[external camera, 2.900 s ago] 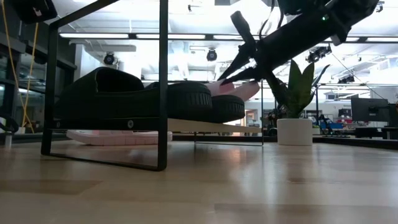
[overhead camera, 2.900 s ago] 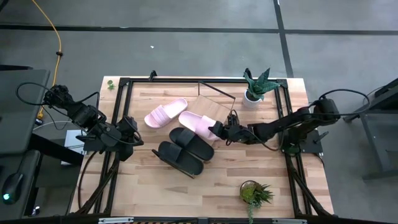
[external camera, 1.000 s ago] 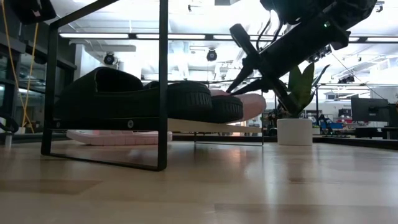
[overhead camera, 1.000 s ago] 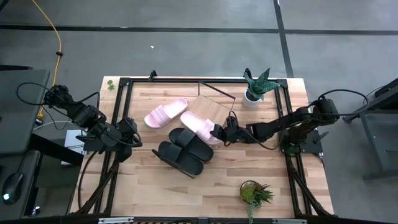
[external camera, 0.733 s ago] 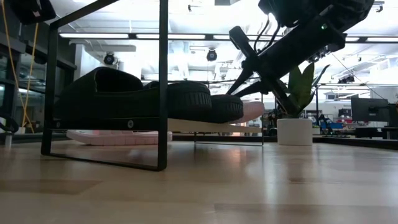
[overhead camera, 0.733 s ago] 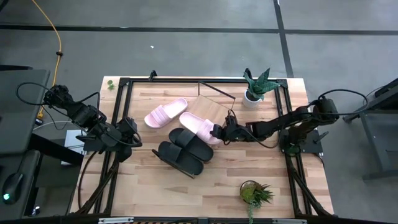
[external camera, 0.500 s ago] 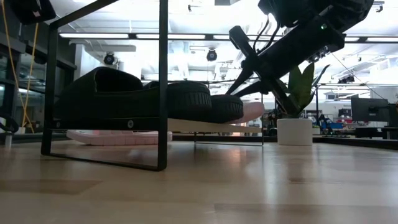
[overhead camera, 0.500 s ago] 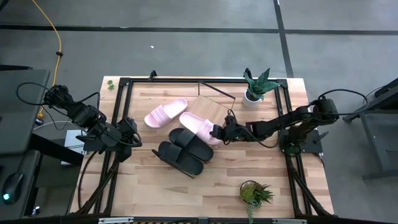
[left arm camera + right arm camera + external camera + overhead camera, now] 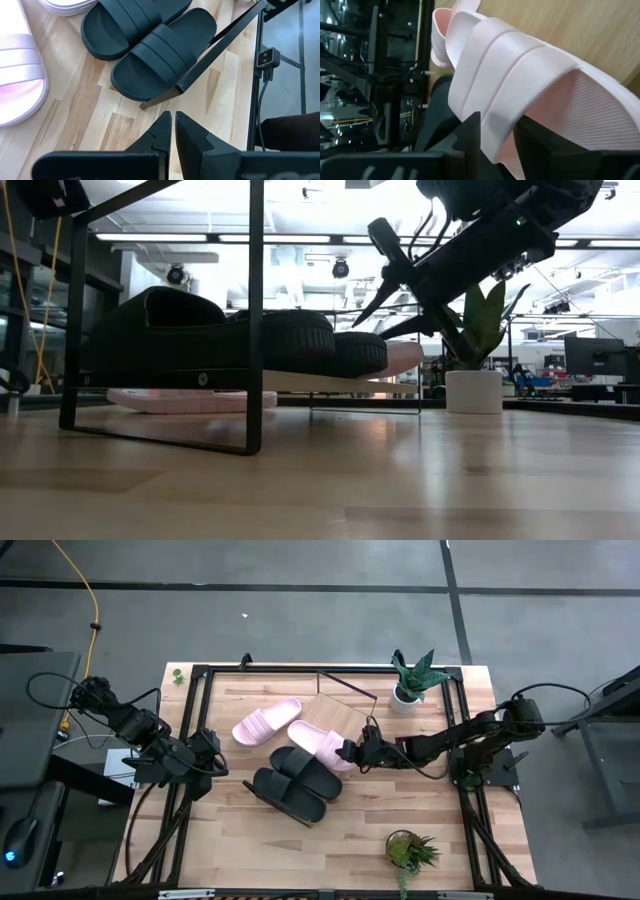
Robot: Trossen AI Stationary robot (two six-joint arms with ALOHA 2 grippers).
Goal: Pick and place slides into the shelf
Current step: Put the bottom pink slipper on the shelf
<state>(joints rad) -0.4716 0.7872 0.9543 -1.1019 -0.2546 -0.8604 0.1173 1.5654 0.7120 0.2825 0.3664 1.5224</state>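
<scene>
From the high view, I have the right end effector (image 9: pixel 352 752) at mid-frame, at the toe of a pink slide (image 9: pixel 318 741) that lies on the shelf (image 9: pixel 345 716) board, with both black slides (image 9: pixel 297 783) on the shelf's lower-left end and the second pink slide (image 9: pixel 266 723) on the counter (image 9: pixel 450 840) just upper left of the shelf. The left end effector (image 9: pixel 213 762) waits at the left of the frame, near the counter's edge. In the low view the right end effector (image 9: pixel 385 292) comes in from the upper right with its fingers spread apart just above the pink slide (image 9: pixel 400 358), which rests on the shelf board beside the black slides (image 9: pixel 230 340). The left wrist view shows me the left fingers (image 9: pixel 162 131) pressed together, holding nothing, with the black slides (image 9: pixel 150 47) lying side by side beyond them. In the right wrist view the pink strap (image 9: pixel 505 60) fills the frame and one finger (image 9: pixel 470 132) sits against its edge; I judge the slide is placed and not gripped. To do this step well I would lift clear straight up so a finger does not snag the strap and drag the slide off the board. The shelf then carries three slides, and the last pink one needs space I judge tight.
</scene>
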